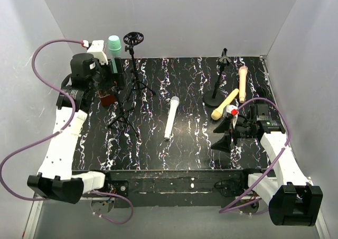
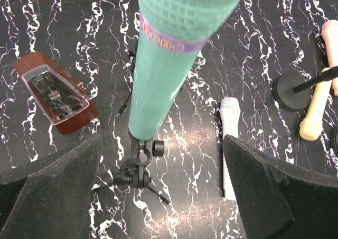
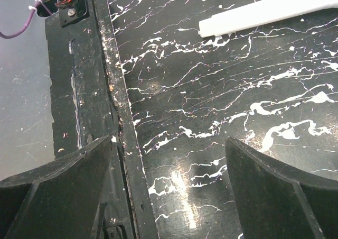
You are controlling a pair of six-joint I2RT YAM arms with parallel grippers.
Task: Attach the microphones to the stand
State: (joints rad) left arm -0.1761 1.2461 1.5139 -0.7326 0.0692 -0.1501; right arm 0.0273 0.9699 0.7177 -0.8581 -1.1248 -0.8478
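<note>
While the left arm stretches up along the left edge of the tabletop (image 1: 195,75) to the far-left corner, its wrist is bent so that the left gripper (image 2: 162,144) points only slightly downward at the mint green microphone (image 2: 158,64). That microphone stands head-up and slightly tilted, its lower end meeting the clip of a small tripod stand (image 2: 138,167). The left fingers (image 2: 58,191) are spread wide on either side of the handle and grip nothing. A reddish-brown object with a clear top (image 2: 55,99) lies just left of that stand. On the right side, the right arm is folded low, its base at the near-right corner. The right gripper (image 1: 228,135) hangs low over the tabletop, toward the near edge, with its fingers (image 3: 274,196) wide apart and empty. The white microphone (image 1: 170,117) lies flat around the middle. The yellow microphone (image 1: 225,104) and the pink microphone (image 1: 242,83) lie toward the far-right corner, just beside a round-based stand (image 1: 216,97).
</note>
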